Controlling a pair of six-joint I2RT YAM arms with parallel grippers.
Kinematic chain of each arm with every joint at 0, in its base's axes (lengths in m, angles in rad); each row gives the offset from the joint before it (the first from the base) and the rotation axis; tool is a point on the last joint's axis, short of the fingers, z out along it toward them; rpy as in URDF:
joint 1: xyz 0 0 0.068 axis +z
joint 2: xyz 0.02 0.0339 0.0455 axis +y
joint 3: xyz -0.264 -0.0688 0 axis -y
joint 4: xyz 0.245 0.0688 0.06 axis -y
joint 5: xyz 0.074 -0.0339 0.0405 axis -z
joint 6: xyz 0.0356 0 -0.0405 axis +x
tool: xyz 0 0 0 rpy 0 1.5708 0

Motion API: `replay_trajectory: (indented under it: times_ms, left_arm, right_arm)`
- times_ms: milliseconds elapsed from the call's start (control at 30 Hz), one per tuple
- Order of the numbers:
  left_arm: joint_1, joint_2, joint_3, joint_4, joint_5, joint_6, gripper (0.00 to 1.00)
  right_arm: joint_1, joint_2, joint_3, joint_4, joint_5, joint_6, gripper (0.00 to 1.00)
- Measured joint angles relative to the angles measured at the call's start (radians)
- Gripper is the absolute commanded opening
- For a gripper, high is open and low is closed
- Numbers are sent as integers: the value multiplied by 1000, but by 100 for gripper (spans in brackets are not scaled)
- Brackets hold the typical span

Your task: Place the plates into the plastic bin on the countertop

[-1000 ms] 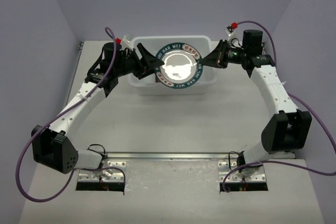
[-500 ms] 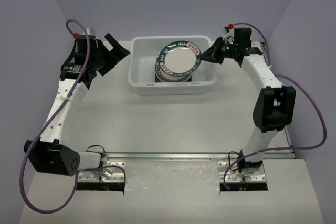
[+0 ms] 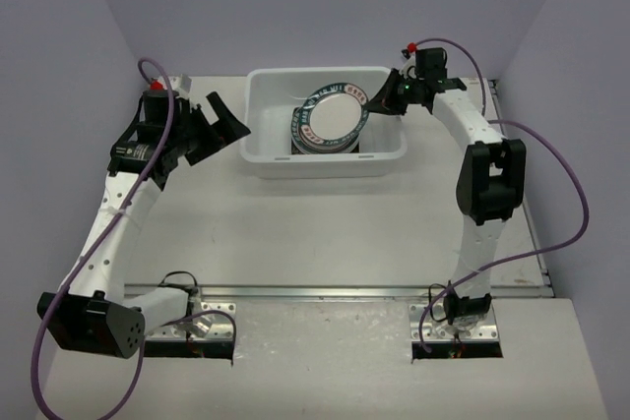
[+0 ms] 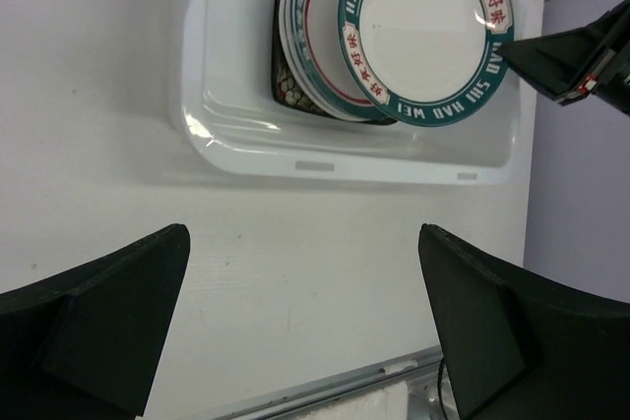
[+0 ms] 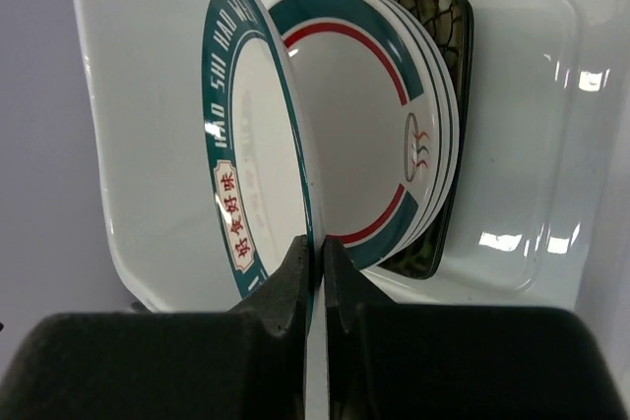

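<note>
My right gripper (image 5: 315,255) pinches the teal-rimmed plate (image 5: 251,174) by its rim, tilted over the stack (image 5: 394,145) in the plastic bin (image 5: 522,115). My left gripper (image 4: 305,238) hangs beside it, fingers spread wide.

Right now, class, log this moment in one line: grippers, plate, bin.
left gripper: open, outside bin | right gripper: shut on lettered plate rim | lettered plate: tilted over plate stack in bin

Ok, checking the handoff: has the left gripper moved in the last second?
Yes. The left gripper moved left, from over the left rim of the plastic bin to clear of it, jaws open.
</note>
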Motion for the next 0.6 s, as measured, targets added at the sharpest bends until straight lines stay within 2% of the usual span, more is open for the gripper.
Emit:
replay_trajectory:
  times_ms: [33,100,200,267,600]
  left_arm:
    - [0,0,-10,-5,6,1,100]
    - [0,0,-24,-16,18,5,100]
    - [0,0,-25,-18,33,12,100]
    - [0,1,-25,-18,41,15,100]
    - [0,72,15,-39,44,45,100]
  right_arm:
    - [5,7,2,-4,1,-2,20]
    - [13,24,13,-21,1,-9,38]
    - [15,71,99,-68,5,-35,87]
    - [16,83,140,-87,21,-49,97]
    - [63,84,254,-221,131,-143,99]
